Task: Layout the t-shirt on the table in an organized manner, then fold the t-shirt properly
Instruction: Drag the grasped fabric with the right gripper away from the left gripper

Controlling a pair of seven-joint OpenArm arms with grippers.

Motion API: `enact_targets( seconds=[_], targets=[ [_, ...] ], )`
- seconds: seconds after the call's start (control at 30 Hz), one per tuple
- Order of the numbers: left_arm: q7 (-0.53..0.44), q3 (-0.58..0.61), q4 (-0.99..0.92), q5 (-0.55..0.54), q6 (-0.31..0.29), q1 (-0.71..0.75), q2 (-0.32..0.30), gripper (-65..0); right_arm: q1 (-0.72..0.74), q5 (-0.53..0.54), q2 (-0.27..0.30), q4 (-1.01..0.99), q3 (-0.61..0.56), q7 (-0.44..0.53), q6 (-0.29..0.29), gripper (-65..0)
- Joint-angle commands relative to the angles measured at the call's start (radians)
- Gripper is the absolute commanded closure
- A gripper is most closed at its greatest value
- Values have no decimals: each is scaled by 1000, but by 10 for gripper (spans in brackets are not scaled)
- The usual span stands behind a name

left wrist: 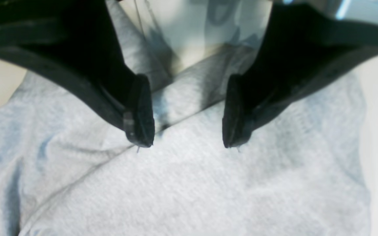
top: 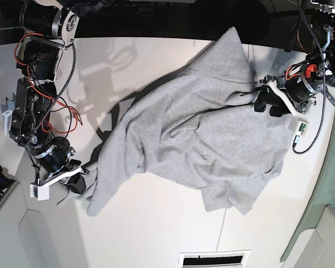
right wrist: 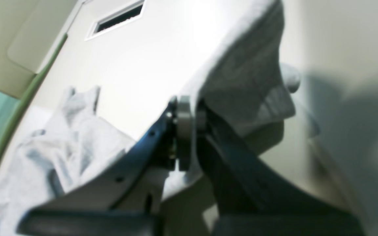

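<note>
The light grey t-shirt (top: 206, 128) lies rumpled and slanted across the white table (top: 151, 229), with no lettering showing. At the shirt's right edge in the base view, my left gripper (top: 267, 105) is open. The left wrist view shows that gripper (left wrist: 187, 141) with both black fingertips (left wrist: 139, 131) spread just above the t-shirt (left wrist: 189, 183), beside a fold ridge, nothing between them. At the lower left, my right gripper (top: 82, 182) is shut on a corner of the shirt. The right wrist view shows this gripper (right wrist: 189, 131) pinching a flap of the t-shirt (right wrist: 241, 75) off the table (right wrist: 149, 65).
A slotted vent (top: 215, 259) sits in the tabletop near the front edge, seen also as the vent (right wrist: 118, 18) in the right wrist view. A grey-green panel (top: 315, 223) borders the table on the right. Red cables (top: 67, 117) hang along the arm on the left.
</note>
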Motion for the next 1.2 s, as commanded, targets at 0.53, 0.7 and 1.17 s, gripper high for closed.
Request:
enact_targets(
  seconds=[0.53,0.7,1.17],
  targets=[
    [-14,-3,-208,-10,-4,-114,-14,-369,27,27,156,58,1,-60,-9,0],
    [-10,-3,-209,-9,-4,-143,-14,-369,42,36,140,-5,-27,21,-45,-181],
    [19,-3,-209,-10,-4,-135,-17,-369,7,90,133,48,-124,-175,-31,-173]
  ],
)
